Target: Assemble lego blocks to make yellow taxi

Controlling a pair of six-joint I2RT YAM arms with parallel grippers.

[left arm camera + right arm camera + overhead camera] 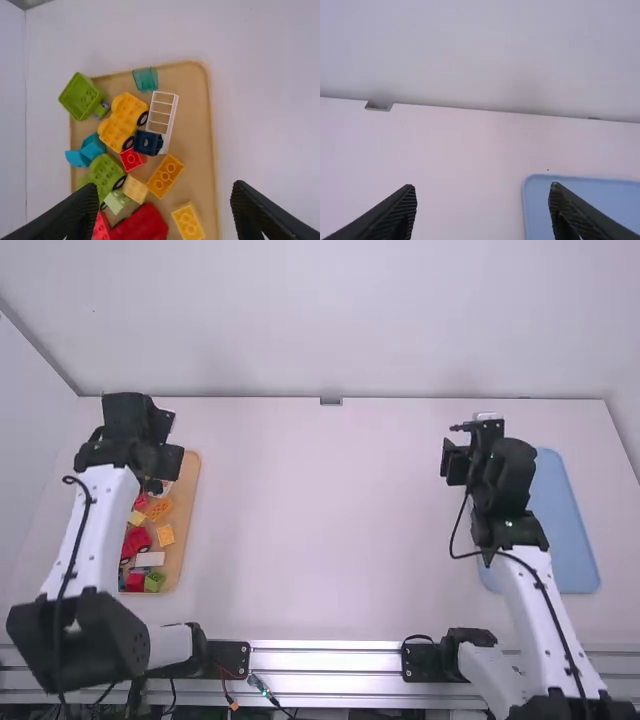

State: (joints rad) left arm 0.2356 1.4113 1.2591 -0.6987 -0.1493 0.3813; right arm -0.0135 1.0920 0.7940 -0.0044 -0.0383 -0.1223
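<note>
My left gripper [160,475] is over the far part of the wooden tray of blocks at the left. In the left wrist view the left gripper [165,210] stands open, nothing between its fingers, above the tray. Below it lie a yellow wheeled car base [122,120], an orange-yellow brick [165,176], another yellow brick [188,221] and a pale yellow block [135,188]. My right gripper [458,450] is beside the blue tray; in the right wrist view the right gripper [482,210] is open and holds nothing.
The wooden tray [200,150] also holds a white ladder-like piece [161,112], a dark blue block [148,142], a teal cup [146,79], a green bin [81,96], a green wheeled base [106,175] and red pieces [142,226]. A blue tray [565,530] lies at the right.
</note>
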